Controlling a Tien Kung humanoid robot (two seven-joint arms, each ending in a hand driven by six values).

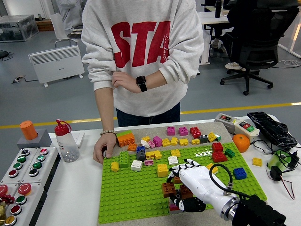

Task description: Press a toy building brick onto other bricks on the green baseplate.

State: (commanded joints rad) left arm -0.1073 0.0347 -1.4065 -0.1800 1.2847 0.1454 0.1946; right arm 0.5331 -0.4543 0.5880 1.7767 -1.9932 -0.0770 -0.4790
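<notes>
Lower right, the right hand [195, 181] lies on brown bricks [170, 188] on the green baseplate [131, 193], fingers seemingly curled over them.

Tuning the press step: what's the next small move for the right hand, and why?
Probably push straight down. The right hand sits curled over the brown bricks on the green baseplate, and a person's hand braces the plate's far left edge.
</notes>
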